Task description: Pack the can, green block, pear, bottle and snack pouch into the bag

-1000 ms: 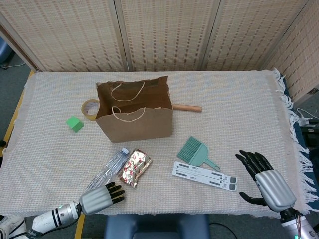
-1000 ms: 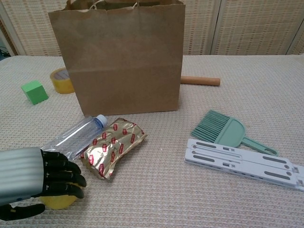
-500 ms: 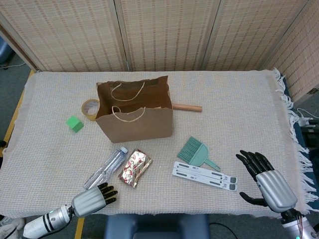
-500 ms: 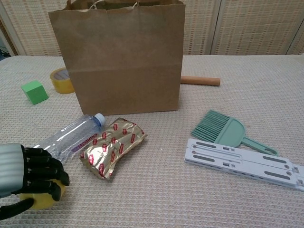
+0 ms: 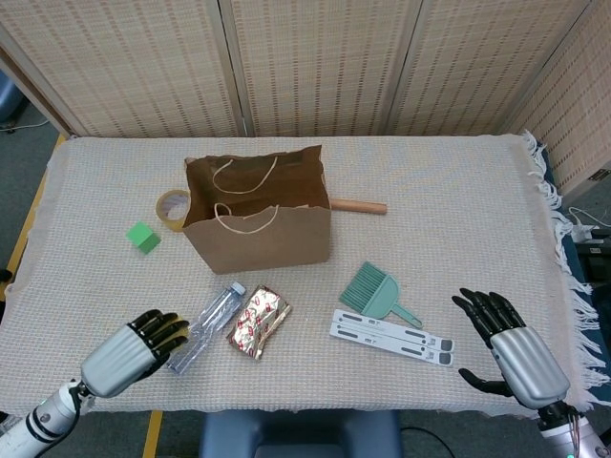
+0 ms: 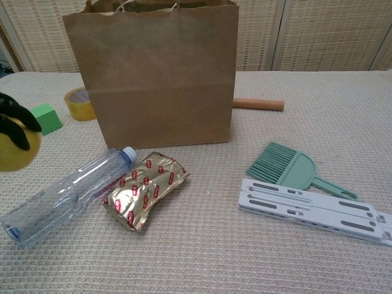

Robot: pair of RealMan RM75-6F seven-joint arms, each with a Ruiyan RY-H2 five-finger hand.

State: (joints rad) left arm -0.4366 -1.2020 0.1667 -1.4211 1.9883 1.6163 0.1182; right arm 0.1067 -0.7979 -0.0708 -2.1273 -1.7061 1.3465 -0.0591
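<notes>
Head high overhead, chest low; both see bag [image 5: 258, 215]

This looks like a robot test station in a lab or office corner, not a home. A table [image 5: 458, 181] covered with a fringed woven cloth [image 5: 563, 277] is closed in by woven folding screens [image 5: 315, 62], and grey carpet [image 5: 24, 172] with yellow tape shows at the left edge. Cables [image 5: 584, 224], possibly running to equipment, trail at the right, though that corner is too cropped to tell.
</notes>
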